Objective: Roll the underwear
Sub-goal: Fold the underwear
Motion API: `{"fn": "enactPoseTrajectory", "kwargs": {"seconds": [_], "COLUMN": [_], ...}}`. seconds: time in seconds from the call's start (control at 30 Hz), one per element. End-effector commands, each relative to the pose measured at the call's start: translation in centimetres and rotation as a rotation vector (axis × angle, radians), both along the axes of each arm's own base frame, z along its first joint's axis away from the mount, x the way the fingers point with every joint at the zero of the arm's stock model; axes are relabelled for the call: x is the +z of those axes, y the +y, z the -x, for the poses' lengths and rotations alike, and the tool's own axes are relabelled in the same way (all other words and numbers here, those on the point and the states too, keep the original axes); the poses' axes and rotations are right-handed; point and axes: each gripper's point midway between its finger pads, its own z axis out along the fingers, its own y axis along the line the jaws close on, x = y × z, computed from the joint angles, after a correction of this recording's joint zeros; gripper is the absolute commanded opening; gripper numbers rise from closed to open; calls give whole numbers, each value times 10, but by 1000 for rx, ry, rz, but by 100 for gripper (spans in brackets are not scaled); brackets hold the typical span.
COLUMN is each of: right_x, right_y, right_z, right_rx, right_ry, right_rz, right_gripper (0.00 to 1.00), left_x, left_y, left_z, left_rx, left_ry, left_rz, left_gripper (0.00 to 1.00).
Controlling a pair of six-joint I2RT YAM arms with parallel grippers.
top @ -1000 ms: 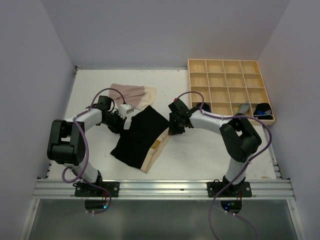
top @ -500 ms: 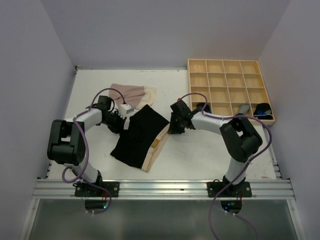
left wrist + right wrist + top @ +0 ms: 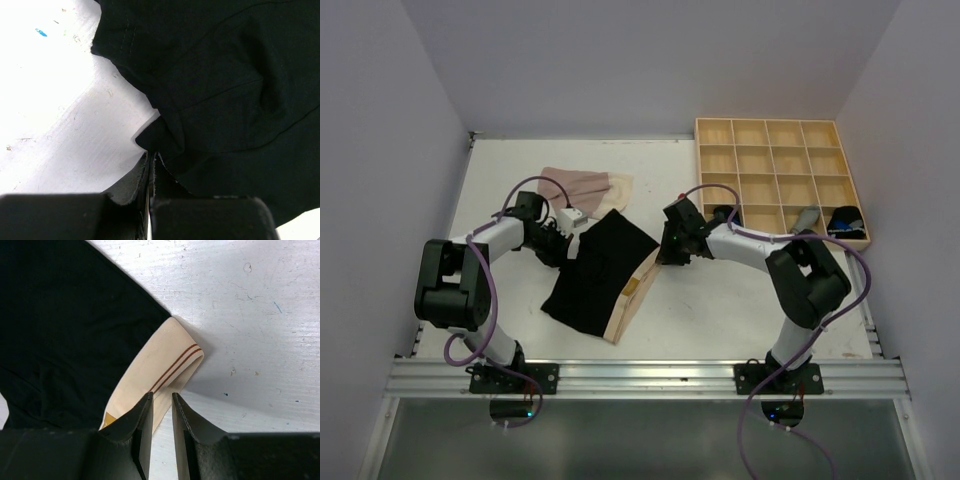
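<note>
**Black underwear (image 3: pixel 592 280) pinched at the left side on the white table (image 3: pixel 740 310)**

The garment is spread flat near the middle of the table, between the two arms, with its beige waistband (image 3: pixel 172 365) turned up along the edge nearest the right arm. The left gripper (image 3: pixel 151 162) is closed tightly on a small fold of black cloth at the garment's opposite edge, and the fold is bunched just past the fingertips. The right gripper (image 3: pixel 161 402) is drawn narrow, with its fingers still apart over the waistband. Pale beige-pink underwear (image 3: pixel 585 187) is laid flat behind the black piece, just at its far corner. A light wooden tray (image 3: pixel 767 147) of square compartments is set at the far right corner of the table
</note>
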Motion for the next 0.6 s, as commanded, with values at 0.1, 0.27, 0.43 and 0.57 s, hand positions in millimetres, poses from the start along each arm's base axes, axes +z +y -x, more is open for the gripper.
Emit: {"fn": "enactPoseTrajectory", "kwargs": {"seconds": [0.1,0.27,0.43,0.57], "right_x": [0,-7,-13,-11], "right_y": [5,7,9,8], "right_z": [-6,-7,-8,-10], "right_rx": [-36,-57,-83,-117], "right_ry": [-1,1,13,-4], "right_rz": [-35,-62,-89,-132], "right_gripper": [26,26,24,20], "left_x": [3,3,1,-1], "left_y": [2,3,4,5], "left_z": [-1,-1,-1,0], "left_rx": [16,18,22,24], "left_ry": [-11,-7,-3,1], "left_rz": [-10,-8,-6,-7], "left_gripper": [0,0,0,0]}}
